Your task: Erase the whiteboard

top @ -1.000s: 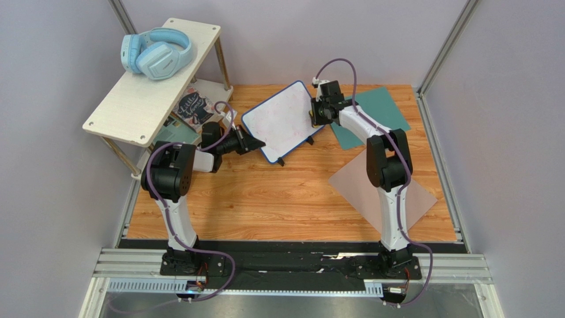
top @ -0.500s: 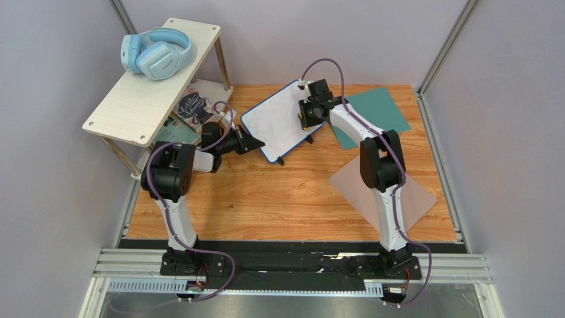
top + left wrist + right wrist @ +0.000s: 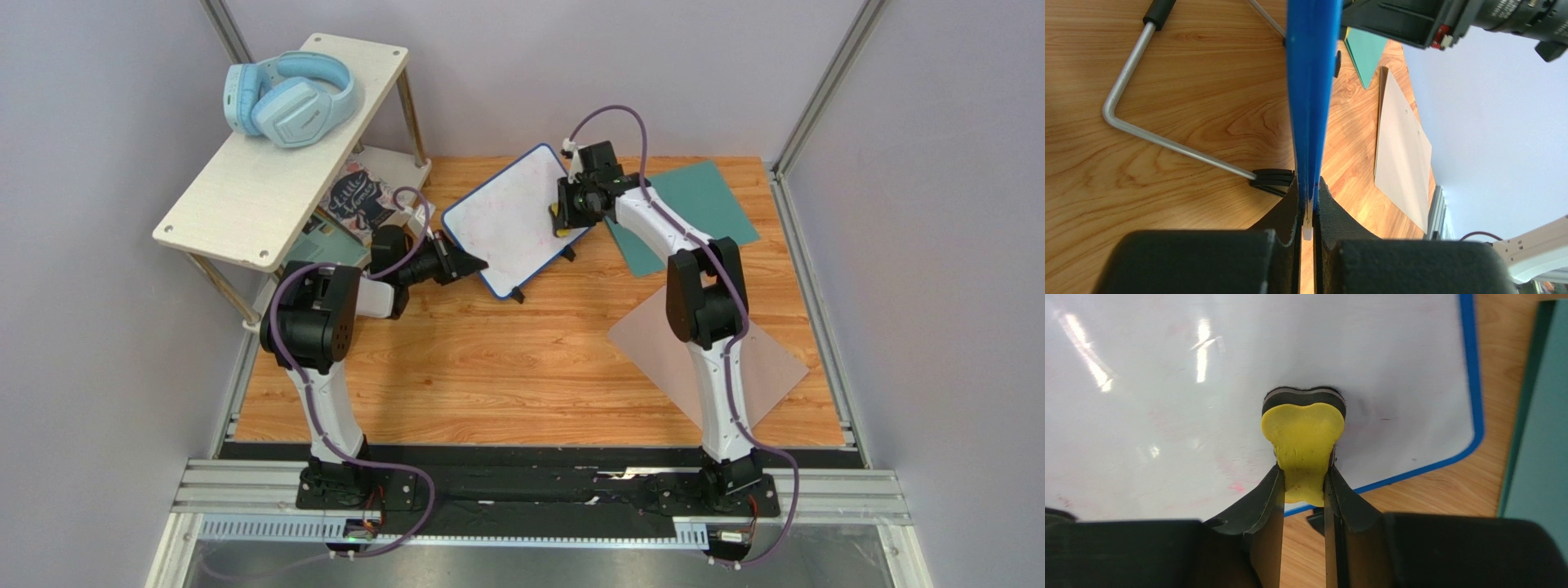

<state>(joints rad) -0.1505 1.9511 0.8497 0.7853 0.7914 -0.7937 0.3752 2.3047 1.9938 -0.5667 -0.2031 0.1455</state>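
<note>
Whiteboard (image 3: pixel 509 221) stood tilted on its black feet at the far middle of the wooden table (image 3: pixel 491 368). On its near side, the left gripper (image 3: pixel 472 266) had its fingers clenched on the board's blue frame at the near-left corner, steadying it. The left wrist view showed the frame edge pinched between both pads. Beyond that, the right gripper (image 3: pixel 567 211) grasped a yellow eraser (image 3: pixel 1303 432), whose dark felt face pressed against the white surface near the board's right edge. Over the last second it had travelled from the right frame inward onto the board, and the surface looked much the same as before. Faint pink traces (image 3: pixel 1238 487) remained beside the eraser, so I judged that more strokes were needed there. Farther right lay the teal sheet (image 3: pixel 687 202).
</note>
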